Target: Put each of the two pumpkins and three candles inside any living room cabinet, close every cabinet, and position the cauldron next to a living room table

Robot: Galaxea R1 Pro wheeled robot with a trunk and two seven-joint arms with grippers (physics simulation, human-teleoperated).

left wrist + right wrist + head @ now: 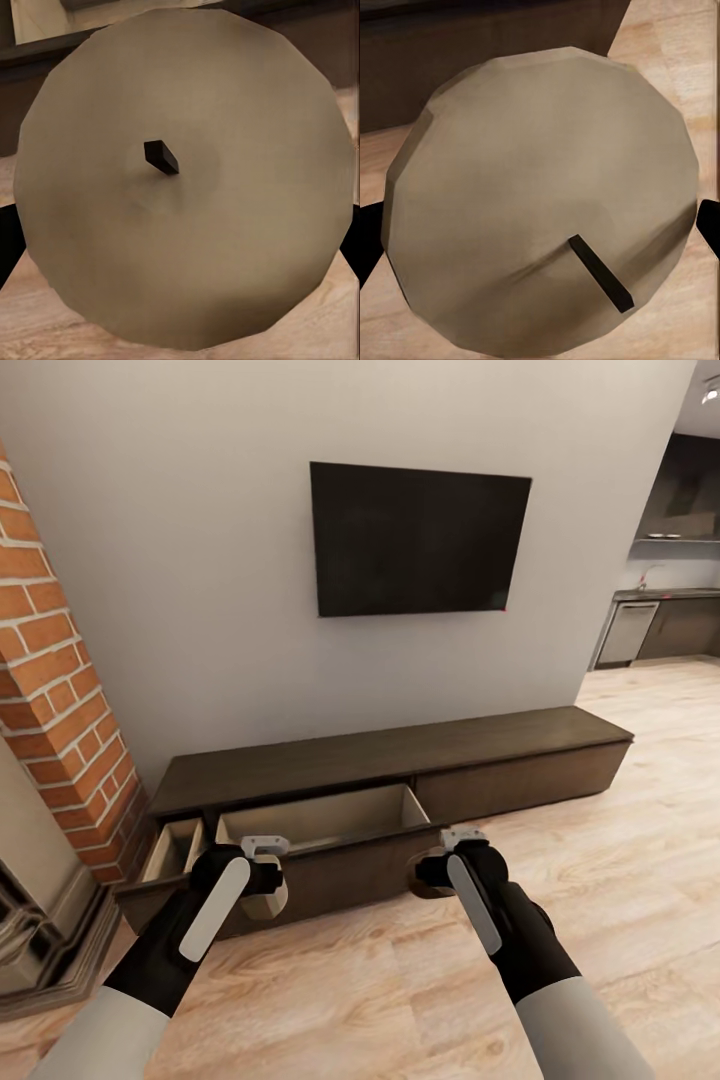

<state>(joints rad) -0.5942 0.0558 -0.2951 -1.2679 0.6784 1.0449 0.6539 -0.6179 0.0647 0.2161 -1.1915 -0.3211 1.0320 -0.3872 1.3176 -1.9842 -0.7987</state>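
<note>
We're looking down at two loaded arms. The left pincer (263, 872) is clamped round the left candle (262, 905), a squat tan one. On the left wrist view its flat top (180, 225) faces us, a short dark wick (161, 157) in the middle and a dark finger (7, 240) at its edge.

The right pincer (447, 868) grips the right candle (430, 887) in the same way; on the right wrist view its top (532, 172) shows a tilted wick (600, 274).

Both candles hang over the wood floor (400, 980), just short of the cabinet (400, 750). Right beyond the left pincer the wide drawer (320, 815) stands pulled out, its pale inside showing. A narrow drawer (172, 850) is open too, beyond that pincer and off to its left. The right pincer sits at the wide drawer's right corner.
</note>
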